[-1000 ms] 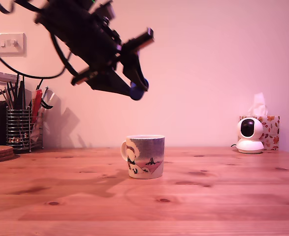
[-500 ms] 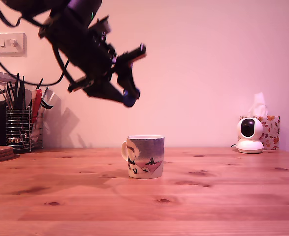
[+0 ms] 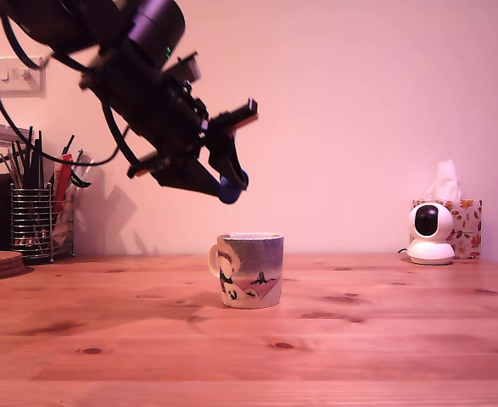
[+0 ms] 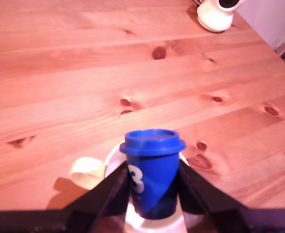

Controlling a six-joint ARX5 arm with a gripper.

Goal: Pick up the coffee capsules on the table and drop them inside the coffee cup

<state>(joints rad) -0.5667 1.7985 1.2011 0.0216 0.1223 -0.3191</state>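
In the exterior view the dark arm (image 3: 138,76) slants down from the upper left, and its fingers (image 3: 232,174) are closed on a bright blue coffee capsule (image 3: 230,188), which shows as a small blue patch at their tips. The coffee cup (image 3: 249,270) stands upright on the tabletop (image 3: 359,339) below the fingers, clear air between its rim and the capsule, the handle turned to the exterior view's left. Far off to the exterior view's left of the fingers a wire-mesh pen holder (image 3: 35,222) sits against the wall, and well away to the exterior view's right stand a small white camera (image 3: 430,233) and a tissue box (image 3: 461,222) behind it. In the wrist view the two black fingers (image 4: 108,194) press against the sides of the blue capsule (image 4: 153,174), its flanged rim clear of them (a white mark shows on its side). Directly beneath the capsule lies the cup's pale rim (image 4: 112,155) with the handle (image 4: 86,170) sticking out beside it. Beyond the fingers the knotted pine planks (image 4: 84,73) stretch away to the white camera base (image 4: 215,14).
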